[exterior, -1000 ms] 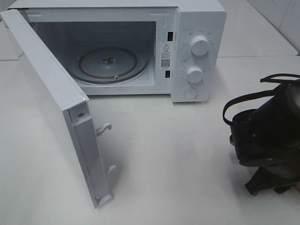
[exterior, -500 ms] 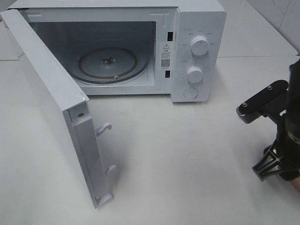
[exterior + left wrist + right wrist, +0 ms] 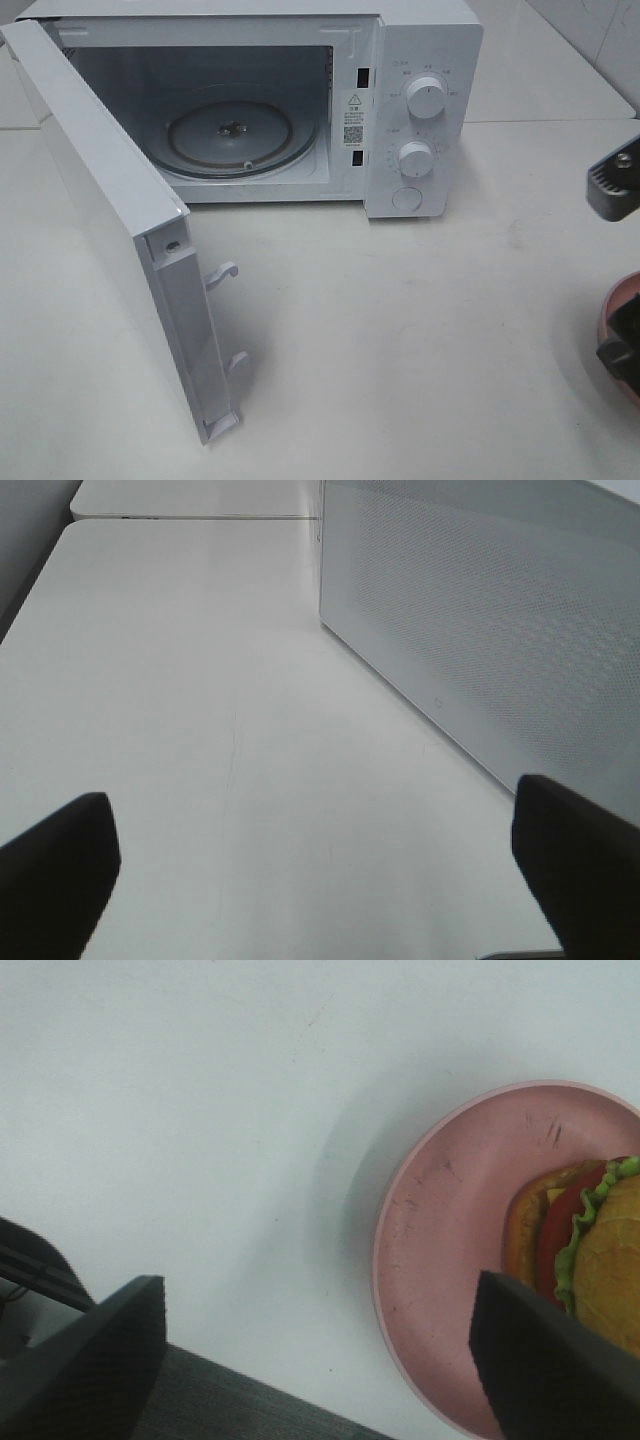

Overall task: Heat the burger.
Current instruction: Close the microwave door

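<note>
A: White counter [image 3: 400,330] all round, microwave [image 3: 420,60] at the far side with its door [image 3: 100,210] swung wide and the turntable [image 3: 235,135] bare

B: So the door step looks done. Where is the burger [image 3: 600,1260]?

A: On the pink plate [image 3: 450,1250] at the near right edge of the counter, well apart from the microwave. Only a sliver of the plate shows from the high camera

B: And the claws?

A: Right gripper [image 3: 320,1350] hangs above the counter just beside the plate, jaws spread wide, holding nothing. Left gripper [image 3: 320,850] is open too and empty, out on the left beside the door

B: Then nearly everything is left, I'd say: grasp the plate, carry it into the cavity, close the door, turn a knob [image 3: 427,97]
</note>
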Controlling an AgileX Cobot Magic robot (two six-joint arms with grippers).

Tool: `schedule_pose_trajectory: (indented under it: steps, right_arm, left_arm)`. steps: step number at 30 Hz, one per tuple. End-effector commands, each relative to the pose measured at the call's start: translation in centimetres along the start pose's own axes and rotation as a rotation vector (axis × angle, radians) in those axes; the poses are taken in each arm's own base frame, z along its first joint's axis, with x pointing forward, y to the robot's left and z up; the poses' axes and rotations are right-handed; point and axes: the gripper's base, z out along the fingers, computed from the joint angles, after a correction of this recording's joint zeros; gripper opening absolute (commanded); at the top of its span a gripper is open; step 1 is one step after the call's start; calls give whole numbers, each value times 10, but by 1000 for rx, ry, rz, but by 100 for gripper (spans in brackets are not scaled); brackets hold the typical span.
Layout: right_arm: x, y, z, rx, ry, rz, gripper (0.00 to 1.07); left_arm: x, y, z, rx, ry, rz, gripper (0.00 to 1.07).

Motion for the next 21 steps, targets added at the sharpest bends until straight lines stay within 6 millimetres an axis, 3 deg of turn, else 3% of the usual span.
schedule_pose_trajectory:
  steps: [1,3,5,8,15,21]
  right_arm:
    - [11,-4,-13,-15,-13,1,80]
    - [16,-6,-17,-20,-20,8,79]
    - [33,-10,-34,-56,-74,35,79]
    - [38,-10,-38,-71,-92,37,79]
    - [70,-13,-62,-177,-239,53,77]
    - [82,-15,-67,-182,-296,62,76]
  left_arm:
    - [1,0,-1,-3,-24,-8,100]
    - [1,0,-1,-3,-24,-8,100]
    - [1,0,-1,-3,-24,-8,100]
    - [1,0,-1,-3,-24,-8,100]
    - [1,0,-1,-3,-24,-8,100]
    - [1,0,-1,-3,-24,-8,100]
